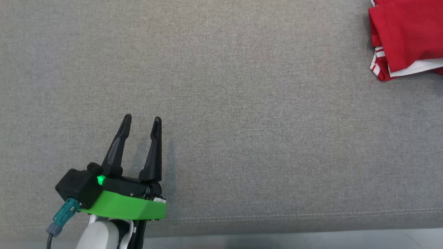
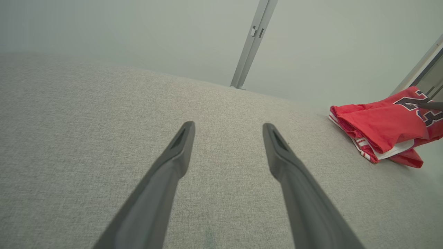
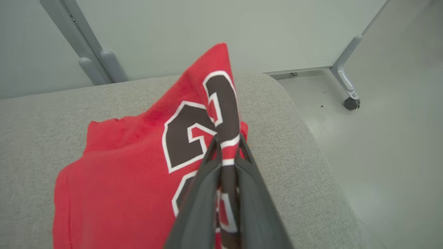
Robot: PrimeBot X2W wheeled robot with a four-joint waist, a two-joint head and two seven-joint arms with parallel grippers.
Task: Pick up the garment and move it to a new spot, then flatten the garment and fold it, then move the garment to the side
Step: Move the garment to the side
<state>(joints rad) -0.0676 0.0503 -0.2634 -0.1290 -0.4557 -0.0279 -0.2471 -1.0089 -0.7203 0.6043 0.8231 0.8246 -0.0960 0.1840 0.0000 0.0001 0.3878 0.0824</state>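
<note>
A red jersey [image 1: 405,34] with dark, white-edged numerals and white-striped trim lies bunched at the far right corner of a grey cushion [image 1: 242,121]. One fold of the cloth stands raised off the heap, pinched across a numeral by the right gripper [image 3: 228,145], whose two dark fingers are drawn narrow on the fabric. The rest of the jersey rests on the cushion, its striped edge turned toward the cushion's middle.

The left gripper [image 1: 142,119] sits at the cushion's near left, well apart from the jersey. Its fingers are spread wide and hold nothing; they do not touch the cushion. A stitched seam [image 1: 311,215] runs along the cushion's near edge. Past the cushion's right end lies pale floor [image 3: 380,155], where a grey leg [image 3: 342,74] stands on a caster [image 3: 351,103].
</note>
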